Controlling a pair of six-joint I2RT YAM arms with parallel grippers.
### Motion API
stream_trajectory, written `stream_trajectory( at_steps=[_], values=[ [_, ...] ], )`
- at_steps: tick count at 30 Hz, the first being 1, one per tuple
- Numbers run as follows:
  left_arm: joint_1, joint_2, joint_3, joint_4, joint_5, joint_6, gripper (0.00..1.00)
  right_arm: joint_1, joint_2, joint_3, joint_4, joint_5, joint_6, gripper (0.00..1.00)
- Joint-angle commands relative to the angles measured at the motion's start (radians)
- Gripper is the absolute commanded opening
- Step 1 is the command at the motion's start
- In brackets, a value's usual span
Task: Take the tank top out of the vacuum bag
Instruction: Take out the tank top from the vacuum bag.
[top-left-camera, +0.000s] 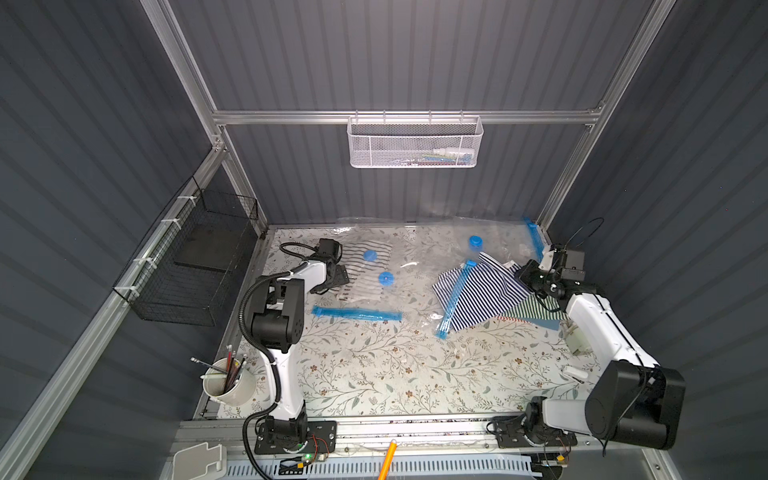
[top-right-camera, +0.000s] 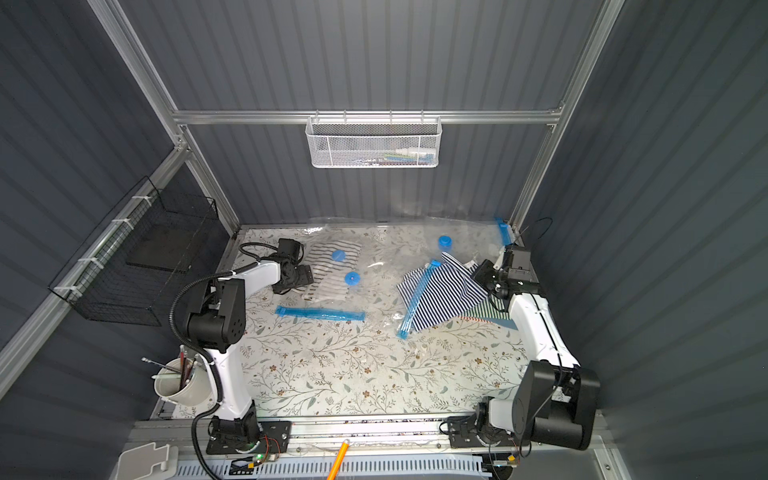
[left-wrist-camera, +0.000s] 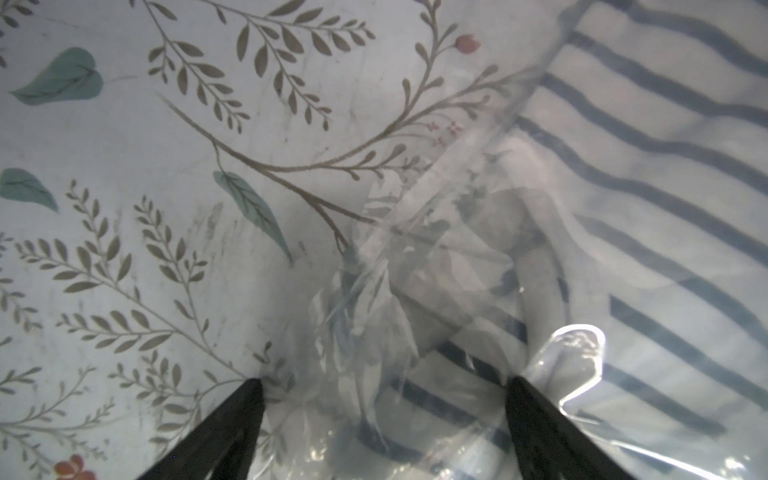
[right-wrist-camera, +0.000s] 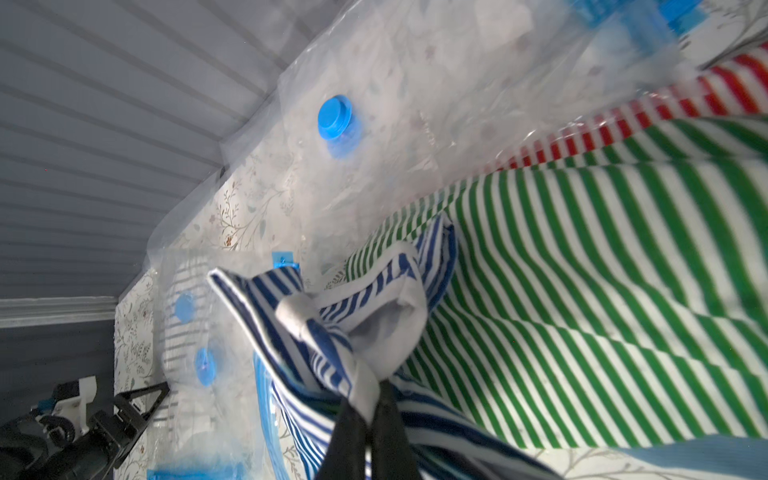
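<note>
The left gripper (left-wrist-camera: 384, 382) stands with jaws wide astride the crumpled corner of a clear bag (top-left-camera: 365, 270) holding a pale striped garment (top-left-camera: 374, 249); further right the navy-striped tank top (top-left-camera: 482, 291) lies on the tabletop (top-left-camera: 374, 374), the blue zip strip (top-left-camera: 455, 297) of the vacuum bag (top-left-camera: 440, 253) crossing it — the right gripper (right-wrist-camera: 374, 399) has its jaws pinched on the white hem
</note>
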Motion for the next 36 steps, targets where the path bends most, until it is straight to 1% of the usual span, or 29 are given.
stream_trajectory(
  at_steps=[1,6,12,16,19,23,26,28,32,35,36],
  values=[
    [0.011,0.087,-0.024,-0.069,0.041,0.006,0.92,-0.029,-0.03,0.046,-0.002,0.027,-0.01,0.0],
    [0.011,0.097,-0.023,-0.064,0.05,0.004,0.92,-0.074,-0.021,0.071,-0.007,0.005,-0.003,0.0],
    [0.011,0.097,-0.026,-0.056,0.053,0.004,0.92,-0.083,0.005,0.099,0.0,-0.04,0.006,0.0],
    [0.011,0.092,-0.03,-0.052,0.054,0.004,0.92,-0.099,0.049,0.138,-0.029,-0.027,-0.019,0.0],
    [0.011,0.088,-0.036,-0.046,0.054,0.006,0.92,-0.119,0.068,0.14,-0.029,0.023,-0.025,0.0],
    [0.011,0.089,-0.035,-0.044,0.056,0.006,0.92,-0.17,0.102,0.165,-0.014,-0.016,0.008,0.0],
    [0.011,0.088,-0.036,-0.043,0.059,0.007,0.92,-0.191,0.115,0.179,-0.023,0.032,0.03,0.0],
    [0.011,0.085,-0.039,-0.041,0.058,0.007,0.92,-0.216,0.107,0.157,-0.014,0.074,0.053,0.0],
    [0.011,0.082,-0.043,-0.037,0.059,0.007,0.92,-0.253,0.087,0.109,-0.019,0.201,0.069,0.0],
    [0.011,0.085,-0.042,-0.034,0.059,0.007,0.92,-0.261,0.097,0.091,-0.036,0.24,0.075,0.0],
    [0.011,0.086,-0.041,-0.034,0.062,0.007,0.92,-0.261,0.1,0.083,-0.032,0.228,0.076,0.2]
  ],
)
